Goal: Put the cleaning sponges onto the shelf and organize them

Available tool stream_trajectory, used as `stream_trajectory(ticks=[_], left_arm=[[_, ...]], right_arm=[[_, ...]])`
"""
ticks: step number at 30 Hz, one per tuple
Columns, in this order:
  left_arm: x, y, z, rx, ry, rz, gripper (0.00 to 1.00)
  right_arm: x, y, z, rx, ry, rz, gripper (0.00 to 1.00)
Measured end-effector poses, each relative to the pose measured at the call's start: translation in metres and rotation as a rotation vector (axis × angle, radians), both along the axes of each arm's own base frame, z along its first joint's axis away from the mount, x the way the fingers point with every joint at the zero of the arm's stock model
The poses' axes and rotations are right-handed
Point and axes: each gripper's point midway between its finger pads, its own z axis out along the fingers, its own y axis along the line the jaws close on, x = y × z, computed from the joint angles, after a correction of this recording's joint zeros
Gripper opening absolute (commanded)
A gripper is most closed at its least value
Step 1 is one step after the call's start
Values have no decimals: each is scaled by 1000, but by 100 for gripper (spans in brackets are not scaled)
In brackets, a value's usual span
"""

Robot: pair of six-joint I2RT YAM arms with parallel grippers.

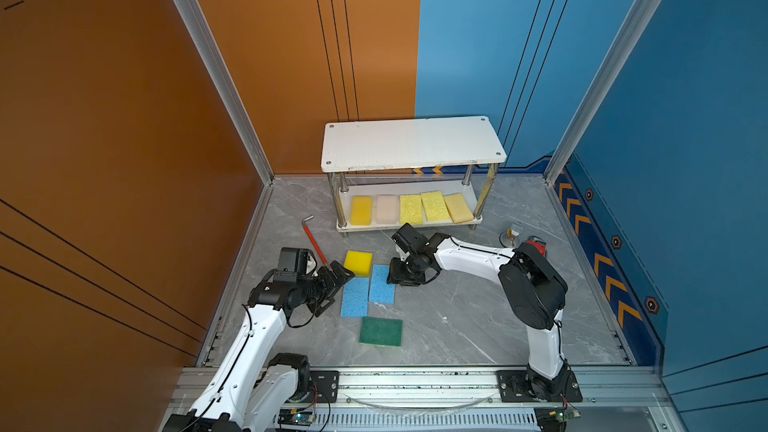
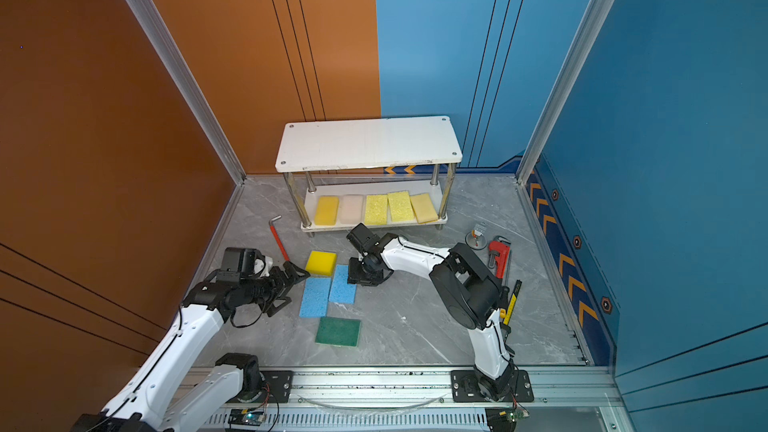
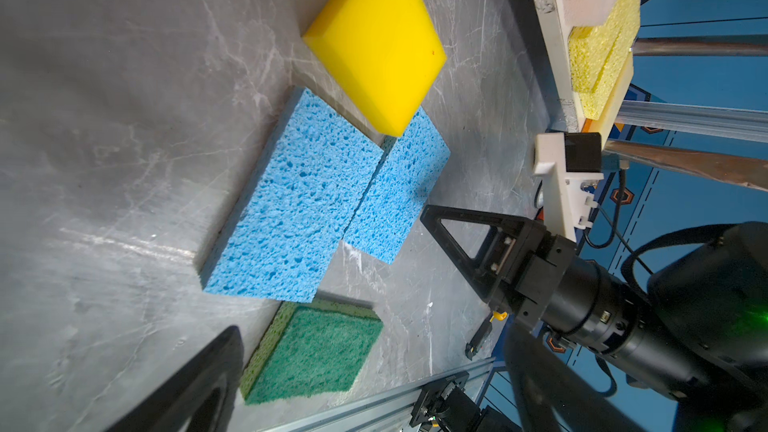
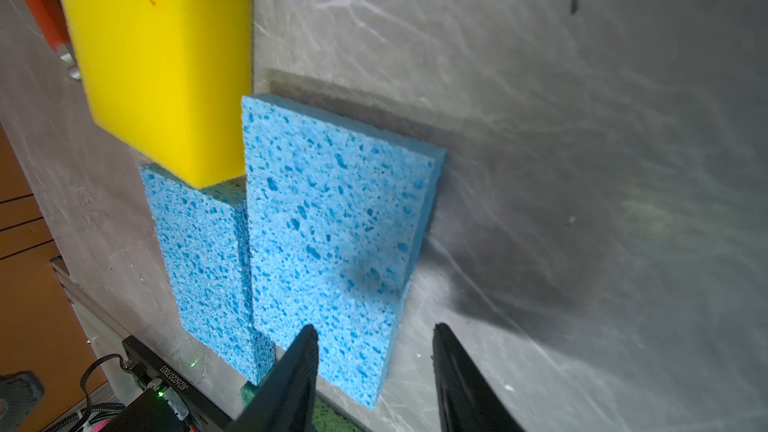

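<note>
On the grey marble-pattern bench [image 1: 457, 317], a dark green flat rectangular sponge [image 1: 380, 331] lies nearest the front edge, left of centre; just beyond it, two blue porous rectangular sponges [image 1: 369, 290] lie flat side by side. The left hand [image 1: 334, 290] is wide open beside the left blue sponge [image 1: 355, 297], and the right hand [image 4: 375, 332] is partly open, gripping nothing, its fingers [image 4: 303, 367] straddling the outer long edge of the right blue sponge [image 1: 382, 283]. Farther back lies a bright yellow rectangular foam sponge [image 1: 358, 262], and near the far edge the white two-tier chrome-post shelf [image 1: 413, 143] carries five sponges [image 1: 411, 209] in a row on its lower board [image 1: 409, 226].
</note>
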Motion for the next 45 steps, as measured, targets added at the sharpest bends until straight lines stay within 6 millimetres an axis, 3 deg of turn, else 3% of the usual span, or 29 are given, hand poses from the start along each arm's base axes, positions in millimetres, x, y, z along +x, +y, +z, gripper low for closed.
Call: stream_trajectory(ticks=[7, 17, 32, 40, 45], left_arm=[[-1, 0, 0, 0, -1, 0, 98], [-2, 0, 3, -3, -12, 1, 98], [-3, 2, 1, -5, -3, 9, 98], [-5, 2, -1, -6, 1, 9, 98], [-5, 2, -2, -5, 2, 10, 98]], right_arm=[[0, 4, -5, -20, -8, 5, 45], [-3, 6, -12, -38, 4, 15, 35], [0, 4, -13, -54, -18, 15, 1], [3, 0, -13, -66, -30, 6, 0], [5, -20, -12, -86, -37, -26, 0]])
